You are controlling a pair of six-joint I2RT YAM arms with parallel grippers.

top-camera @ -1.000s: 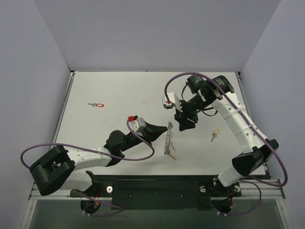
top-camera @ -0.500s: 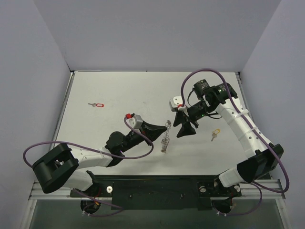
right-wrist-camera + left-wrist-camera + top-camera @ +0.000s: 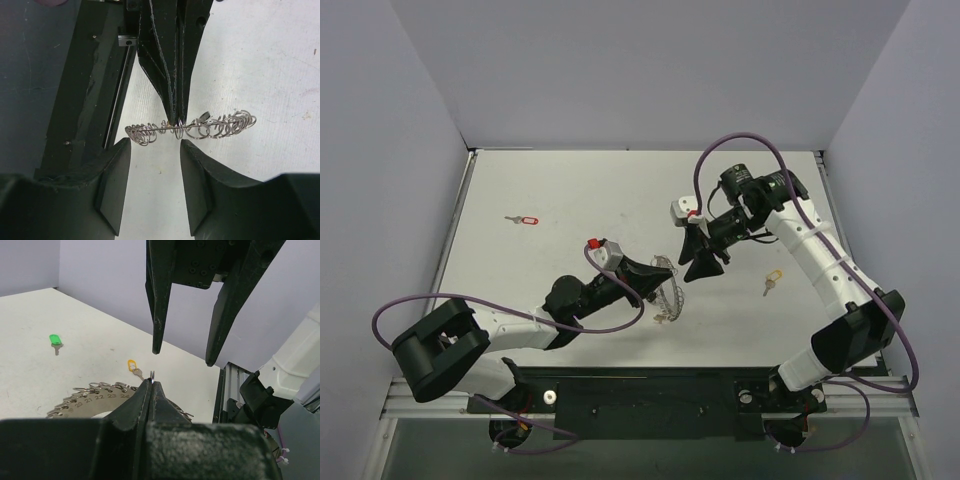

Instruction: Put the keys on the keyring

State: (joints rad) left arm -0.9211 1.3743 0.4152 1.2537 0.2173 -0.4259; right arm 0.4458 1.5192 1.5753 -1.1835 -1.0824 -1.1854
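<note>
The keyring [image 3: 666, 288] is a silver hoop edged with small wire rings. My left gripper [image 3: 663, 274] is shut on one rim ring and holds it above the table; the left wrist view shows the numbered hoop [image 3: 98, 393] behind the shut tips [image 3: 152, 382]. My right gripper [image 3: 691, 268] is open and empty, just right of the hoop. The right wrist view shows the hoop edge-on [image 3: 200, 128] just beyond the open fingertips [image 3: 123, 150]. A yellow key [image 3: 772, 281] lies to the right, a red key [image 3: 526, 219] far left, and a green key [image 3: 55, 339] shows in the left wrist view.
Grey walls close the table [image 3: 570, 200] on three sides. The black front rail [image 3: 650, 395] runs along the near edge. Purple cables loop off both arms.
My right gripper has shifted slightly left, still just beside the keyring. The left gripper has turned the keyring from edge-on to more face-up.
</note>
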